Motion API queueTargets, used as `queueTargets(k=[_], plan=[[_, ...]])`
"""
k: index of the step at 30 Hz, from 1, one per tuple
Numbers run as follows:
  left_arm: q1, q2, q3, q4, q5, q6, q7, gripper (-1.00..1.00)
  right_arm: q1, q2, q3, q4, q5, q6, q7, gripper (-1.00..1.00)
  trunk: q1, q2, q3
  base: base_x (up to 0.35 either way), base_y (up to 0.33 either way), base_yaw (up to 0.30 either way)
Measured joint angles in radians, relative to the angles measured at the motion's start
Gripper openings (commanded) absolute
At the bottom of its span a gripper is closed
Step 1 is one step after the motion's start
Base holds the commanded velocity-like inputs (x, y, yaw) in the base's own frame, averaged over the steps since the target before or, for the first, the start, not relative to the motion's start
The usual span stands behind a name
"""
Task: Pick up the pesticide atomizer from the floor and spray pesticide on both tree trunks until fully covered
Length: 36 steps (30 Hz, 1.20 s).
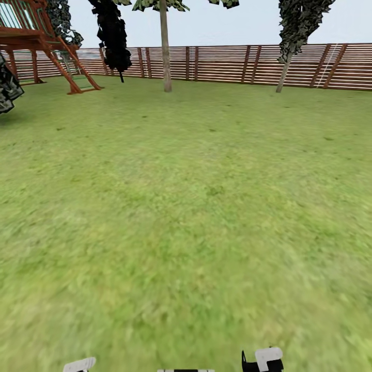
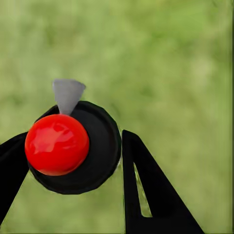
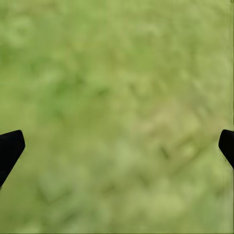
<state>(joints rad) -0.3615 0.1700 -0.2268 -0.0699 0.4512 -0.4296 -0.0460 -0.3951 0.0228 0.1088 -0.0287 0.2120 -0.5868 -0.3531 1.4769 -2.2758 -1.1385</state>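
Across the lawn point(image 1: 186, 206), head view, left to right: a red-brown wooden play frame point(image 1: 46, 46) in the far left corner, a dark-leaved small tree point(image 1: 113, 36) beside it, then one tall bare trunk point(image 1: 165, 49) standing just before the slat fence point(image 1: 232, 63), and a thinner leaning tree point(image 1: 289, 57) farther right. Only that one thick trunk reads as a task tree from here; a second I cannot pick out. No white specks on the bark that I can see at this range.

Left wrist view: the left gripper point(image 2: 73, 161) has its fingers closed around the atomizer point(image 2: 73, 148), a black round body with a glossy red cap point(image 2: 57, 144) and a grey cone nozzle point(image 2: 68, 93) sticking out, grass beneath. So the atomizer is off the floor and in the left hand.

Right wrist view: the right gripper point(image 3: 117, 146) is spread wide, both fingertips at the frame edges, nothing between them, just grass.

Step judged: pickup done, robot in transit, spraying not begun. Next move calls for driving up to the trunk, raising the left arm, and aiming the nozzle squarely at the bark before spraying.
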Motion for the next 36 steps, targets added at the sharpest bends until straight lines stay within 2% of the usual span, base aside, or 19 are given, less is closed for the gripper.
queueTargets(k=[36], plan=[[0.000,0.000,0.000,0.005,0.000,0.000,0.000,-1.00,0.000,0.000,0.000,0.000,0.000,0.000,0.000,1.00,0.000,0.000,0.000,0.336,0.000,0.000]])
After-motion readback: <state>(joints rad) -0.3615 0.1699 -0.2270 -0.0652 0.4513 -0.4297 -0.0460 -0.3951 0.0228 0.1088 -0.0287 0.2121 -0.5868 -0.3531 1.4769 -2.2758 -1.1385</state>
